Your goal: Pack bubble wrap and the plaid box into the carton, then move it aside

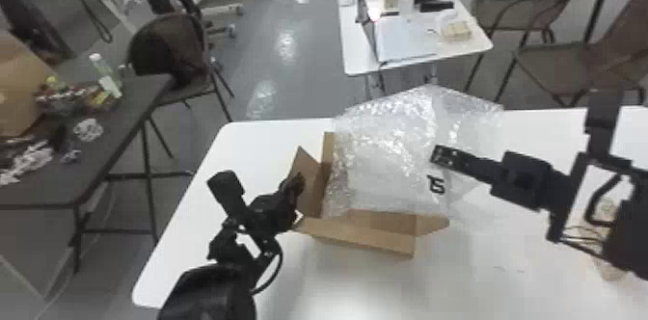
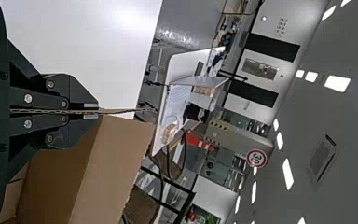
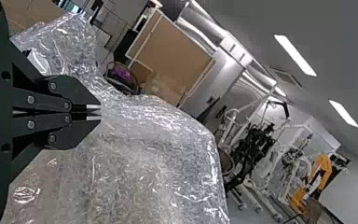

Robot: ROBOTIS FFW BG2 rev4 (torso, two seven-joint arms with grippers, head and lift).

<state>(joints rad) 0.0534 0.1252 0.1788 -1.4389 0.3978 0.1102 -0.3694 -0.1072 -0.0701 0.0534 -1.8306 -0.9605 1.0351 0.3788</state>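
The bubble wrap (image 1: pixel 385 169) may snag on the carton's (image 1: pixel 364 238) raised cardboard and ride over the top, being broader than the opening. Clear, glossy and crinkled (a bulky sheet, this), it billows above the carton on the white table (image 1: pixel 241 150), clenched by the right gripper (image 3: pixel 98 112); the left gripper (image 2: pixel 97 111) pinches a carton flap (image 2: pixel 116 144).
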